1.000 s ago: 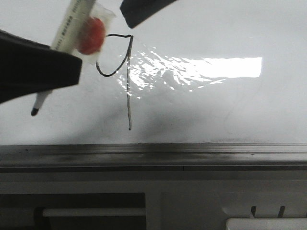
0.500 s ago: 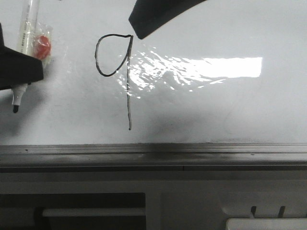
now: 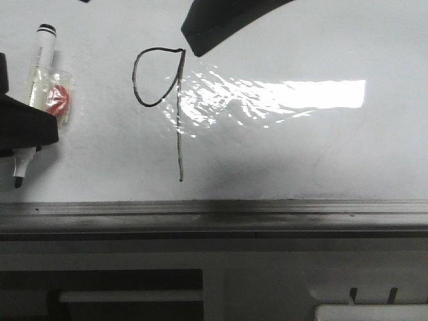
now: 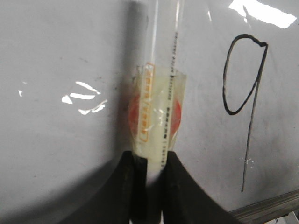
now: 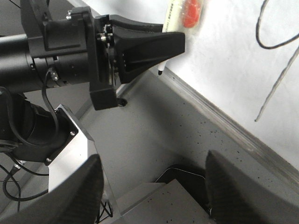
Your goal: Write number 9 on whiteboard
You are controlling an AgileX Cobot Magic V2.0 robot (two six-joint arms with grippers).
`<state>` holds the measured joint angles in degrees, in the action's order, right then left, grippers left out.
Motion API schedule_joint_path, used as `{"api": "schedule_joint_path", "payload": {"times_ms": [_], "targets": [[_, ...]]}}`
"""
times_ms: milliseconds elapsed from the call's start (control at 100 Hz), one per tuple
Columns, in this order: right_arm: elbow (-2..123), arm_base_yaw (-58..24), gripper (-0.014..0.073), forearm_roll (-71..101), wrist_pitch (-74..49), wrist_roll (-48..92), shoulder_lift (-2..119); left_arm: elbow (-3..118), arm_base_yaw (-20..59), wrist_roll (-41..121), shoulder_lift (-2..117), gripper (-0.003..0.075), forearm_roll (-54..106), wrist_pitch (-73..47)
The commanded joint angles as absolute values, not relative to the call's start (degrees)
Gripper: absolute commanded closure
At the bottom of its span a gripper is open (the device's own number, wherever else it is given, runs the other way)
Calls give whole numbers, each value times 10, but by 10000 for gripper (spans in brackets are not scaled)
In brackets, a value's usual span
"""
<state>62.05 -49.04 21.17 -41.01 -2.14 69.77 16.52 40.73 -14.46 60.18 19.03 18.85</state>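
Pulling my left pincer (image 3: pixel 27 130) leftward, off the finished number 9 (image 3: pixel 160 107) on the whiteboard (image 3: pixel 301 154), I keep it clenched mid-barrel on the light, stiff, slippery marker (image 3: pixel 33 93).

A white marker pen (image 3: pixel 35 80) with fine print along its plastic barrel stood nearly upright, leaning slightly, with its black end cap uppermost and its dark writing tip pointing down. A crinkled wrap of clear tape (image 4: pixel 159 116) circled the barrel about midway, and under it sat a round red-orange piece (image 3: pixel 59 98), pressed against the barrel's side. Lower in the front view ran a pale piece of furniture (image 3: pixel 214 287) with a dark rectangular opening on its left, in which a pale horizontal bar (image 3: pixel 127 295) lay across. To the right it bore two short dark slots (image 3: pixel 353 294), just above a white flat panel (image 3: pixel 371 313) at the corner. A grey speckled surface (image 5: pixel 154 140) showed in the right wrist view.
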Motion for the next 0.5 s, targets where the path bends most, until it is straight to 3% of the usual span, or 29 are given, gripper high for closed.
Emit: {"api": "schedule_joint_path", "payload": {"times_ms": [0, 490], "targets": [[639, -491, 185, 219, -385, -15, 682, 181, 408, -155, 597, 741, 192, 229], [639, -491, 185, 220, -386, -15, 682, 181, 408, -166, 621, 741, 191, 226]]}}
